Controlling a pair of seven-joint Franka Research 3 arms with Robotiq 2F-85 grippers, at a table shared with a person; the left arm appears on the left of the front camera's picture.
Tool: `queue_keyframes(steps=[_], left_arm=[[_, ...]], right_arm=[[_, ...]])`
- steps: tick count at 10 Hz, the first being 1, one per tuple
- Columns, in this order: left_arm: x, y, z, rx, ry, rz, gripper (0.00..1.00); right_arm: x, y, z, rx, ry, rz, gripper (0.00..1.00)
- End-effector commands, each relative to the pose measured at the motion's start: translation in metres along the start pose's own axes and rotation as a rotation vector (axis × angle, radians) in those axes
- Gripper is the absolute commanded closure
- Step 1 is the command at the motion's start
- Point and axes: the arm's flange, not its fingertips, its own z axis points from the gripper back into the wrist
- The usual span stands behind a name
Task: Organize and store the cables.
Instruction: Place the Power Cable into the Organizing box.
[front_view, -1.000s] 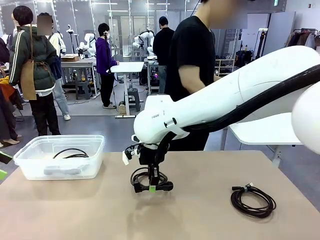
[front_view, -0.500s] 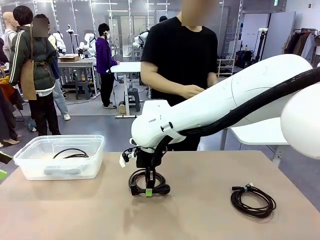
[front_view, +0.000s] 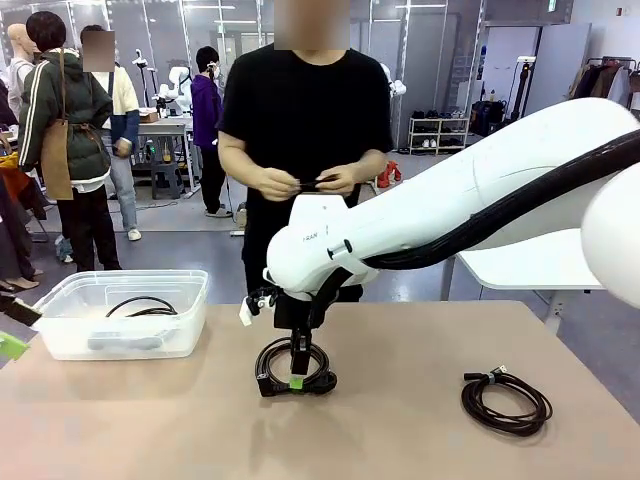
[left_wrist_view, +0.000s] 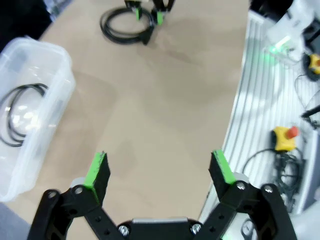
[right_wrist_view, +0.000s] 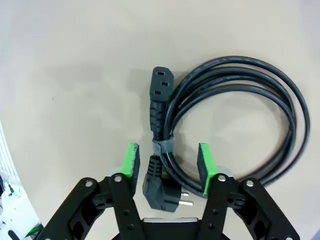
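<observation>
Lying on bench (front_view: 400, 440): coiled cable (right_wrist_view: 161, 147), central, plugs strapped together.
Right fingers (right_wrist_view: 131, 160): spread wide astride the strapped part, not gripping.
Second cable (front_view: 470, 400): coiled, bench's right end.
Third cable (front_view: 140, 303): inside clear bin (front_view: 120, 278), left end.
Left fingers (left_wrist_view: 100, 170): wide, empty, above bench.

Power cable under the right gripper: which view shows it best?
Right wrist view: nearly the whole power cable, both plugs and the tie, close up under the open right gripper. Front view: the gripper hides part. Left wrist view: small, at the top edge.
</observation>
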Motion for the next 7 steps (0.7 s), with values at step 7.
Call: queue_keyframes(steps=[7], left_arm=[[0.126,-0.037,-0.061,-0.002,0.238,-0.101,0.00]], right_arm=[[-0.230,0.089,0.097,-0.256,-0.437,-0.255,0.00]])
